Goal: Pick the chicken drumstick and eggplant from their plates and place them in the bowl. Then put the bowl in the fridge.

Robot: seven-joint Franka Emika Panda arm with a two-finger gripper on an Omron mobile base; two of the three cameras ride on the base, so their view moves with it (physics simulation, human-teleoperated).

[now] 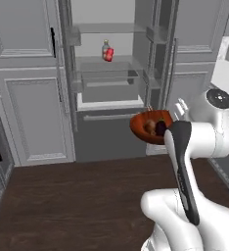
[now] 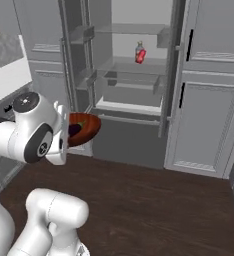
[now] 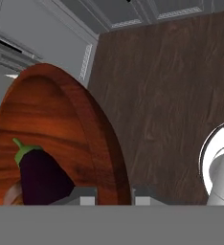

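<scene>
Carrying: the wide, shallow, glossy reddish-brown bowl (image 1: 148,125) is held up in the air in front of the open tall grey fridge (image 1: 106,73), with both foods already inside it.
Fridge, at 11 o'clock from the bowl in the left base view: door swung wide, pale interior, clear glass shelves; a small bottle (image 1: 107,51) and a red can stand on an upper shelf; the lower shelf looks free.
Drumstick: the small golden-brown chicken drumstick (image 1: 149,127) lies in the bowl's middle, touching the eggplant.
Eggplant: the small dark purple oblong eggplant (image 3: 42,177), with a green stem, lies at 3 o'clock from the drumstick in the left base view.
Tool: the two-finger tool (image 3: 115,195) straddles the bowl's rim at 6 o'clock in the hand view, one tip inside and one outside, closed on the wall.
Handling, as a judgement: the bowl looks rigid and slick, so a rim pinch at one point may let it tilt; both foods are loose, light and rounded and could roll out if it tips.
Hold: keeping the grip on the rim and the bowl level seems wisest.
Floor: dark wood planks (image 3: 171,86) lie below.
</scene>
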